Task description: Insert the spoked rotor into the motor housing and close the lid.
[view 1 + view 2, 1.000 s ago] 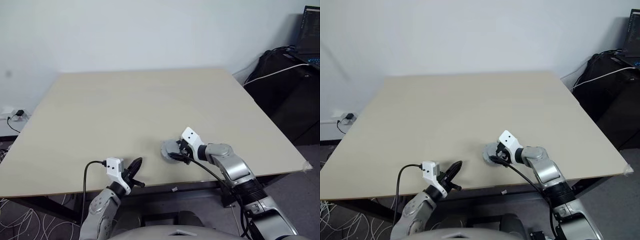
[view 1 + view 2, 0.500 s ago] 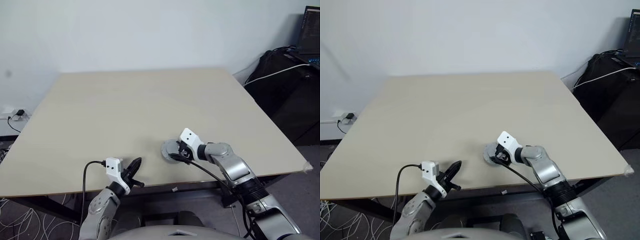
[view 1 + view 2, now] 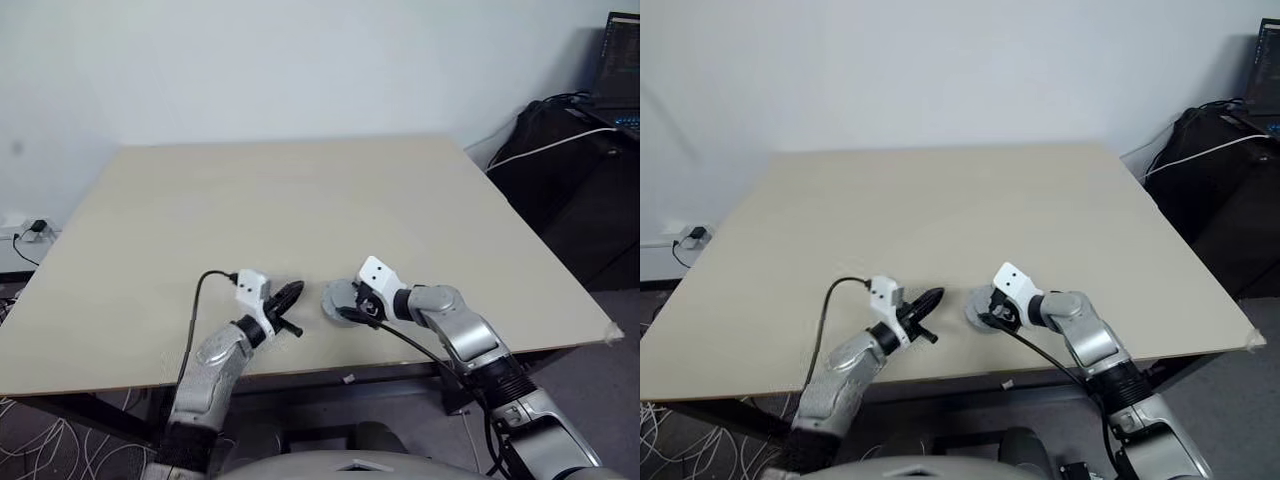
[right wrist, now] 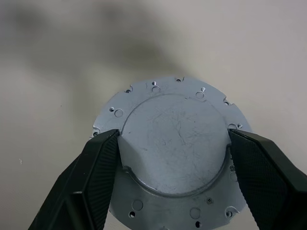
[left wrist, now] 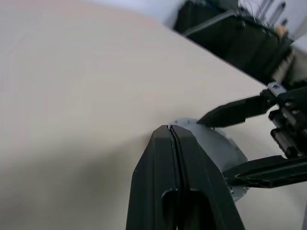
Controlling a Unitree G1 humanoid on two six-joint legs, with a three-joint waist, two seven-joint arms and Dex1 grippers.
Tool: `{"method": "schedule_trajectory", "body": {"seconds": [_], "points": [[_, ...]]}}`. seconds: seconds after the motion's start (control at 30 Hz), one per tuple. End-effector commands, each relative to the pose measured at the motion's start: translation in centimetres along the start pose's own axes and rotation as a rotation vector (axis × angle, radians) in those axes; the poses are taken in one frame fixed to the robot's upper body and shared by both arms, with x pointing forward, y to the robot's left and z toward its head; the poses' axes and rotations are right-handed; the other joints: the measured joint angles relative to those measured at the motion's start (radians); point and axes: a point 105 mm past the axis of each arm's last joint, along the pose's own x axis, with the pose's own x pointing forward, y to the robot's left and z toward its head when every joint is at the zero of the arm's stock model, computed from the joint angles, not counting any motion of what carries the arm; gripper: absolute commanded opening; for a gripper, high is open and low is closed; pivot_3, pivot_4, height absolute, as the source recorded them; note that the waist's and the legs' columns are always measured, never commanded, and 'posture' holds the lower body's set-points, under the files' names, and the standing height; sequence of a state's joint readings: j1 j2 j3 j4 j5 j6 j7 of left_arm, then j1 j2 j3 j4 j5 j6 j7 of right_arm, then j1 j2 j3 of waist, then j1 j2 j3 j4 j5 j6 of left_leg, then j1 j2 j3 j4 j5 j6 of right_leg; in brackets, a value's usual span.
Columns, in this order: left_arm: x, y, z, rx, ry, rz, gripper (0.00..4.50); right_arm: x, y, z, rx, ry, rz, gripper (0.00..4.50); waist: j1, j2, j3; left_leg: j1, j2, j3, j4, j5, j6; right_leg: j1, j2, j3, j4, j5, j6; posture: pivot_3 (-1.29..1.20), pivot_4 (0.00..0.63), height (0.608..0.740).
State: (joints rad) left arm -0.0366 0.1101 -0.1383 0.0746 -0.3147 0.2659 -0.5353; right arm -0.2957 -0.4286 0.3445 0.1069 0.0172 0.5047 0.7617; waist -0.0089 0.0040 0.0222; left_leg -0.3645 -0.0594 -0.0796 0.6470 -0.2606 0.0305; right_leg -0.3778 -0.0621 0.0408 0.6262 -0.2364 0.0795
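- Grey metal is what I have under the right gripper [image 4: 172,143]: a round raised cap, which I take to be the lid [image 4: 173,139], seated on a wider flanged plate [image 4: 144,206] with small holes round its rim. The stack lies flat on the pale worktop [image 3: 300,200], near its front edge.
- My right jaws stand wide and bracket the raised cap, one finger at its 9 o'clock side and one at its 3 o'clock side, both against its edge; I judge this a grasp on the lid.
- My left gripper [image 3: 290,296] is clenched shut and empty, its tip just beside the stack at about 9 o'clock of it in the head view.
- The lid's face is smooth, dull and finely scratched. I cannot see any spoked rotor or copper windings, so I judge them covered beneath it, if present.
- To do this step well, I would keep the right grasp centred and level so the cap stays square.
- I would bring the closed left tip in gently, pressing straight rather than sideways, or the stack will likely skid on the smooth worktop.
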Motion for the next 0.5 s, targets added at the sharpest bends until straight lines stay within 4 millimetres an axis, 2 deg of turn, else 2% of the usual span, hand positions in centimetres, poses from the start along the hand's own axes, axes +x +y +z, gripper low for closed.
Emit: {"method": "schedule_trajectory", "body": {"seconds": [0.03, 0.27, 0.5], "points": [[1.1, 0.1, 0.4, -0.009, 0.075, -0.054, 0.0, 0.5, 0.8, -3.1, 0.034, 0.122, 0.008, 3.29, 0.0, 0.0, 0.0, 0.0, 0.0, 0.0, 0.0, 0.0, 0.0, 0.0, 0.0, 0.0, 0.0, 0.0, 0.0, 0.0, 0.0, 0.74], [3.6, 0.3, 1.1, -0.075, 0.183, -0.084, 0.0, 0.5, 0.9, -2.9, 0.038, 0.111, 0.001, 3.29, -0.001, -0.001, 0.001, 0.001, 0.0, -0.001, 0.001, 0.0, 0.0, 0.001, 0.0, 0.0, 0.0, 0.0, 0.0, 0.0, 0.0, 0.74], [4.6, -0.8, 0.2, -0.126, 0.297, -0.122, 0.0, 0.4, 1.1, -2.9, 0.039, 0.107, -0.001, 3.29, -0.002, -0.002, 0.001, 0.001, 0.0, -0.001, 0.0, 0.0, 0.0, 0.0, 0.001, 0.0, 0.0, 0.003, 0.005, 0.0, 0.0, 0.74]]}}
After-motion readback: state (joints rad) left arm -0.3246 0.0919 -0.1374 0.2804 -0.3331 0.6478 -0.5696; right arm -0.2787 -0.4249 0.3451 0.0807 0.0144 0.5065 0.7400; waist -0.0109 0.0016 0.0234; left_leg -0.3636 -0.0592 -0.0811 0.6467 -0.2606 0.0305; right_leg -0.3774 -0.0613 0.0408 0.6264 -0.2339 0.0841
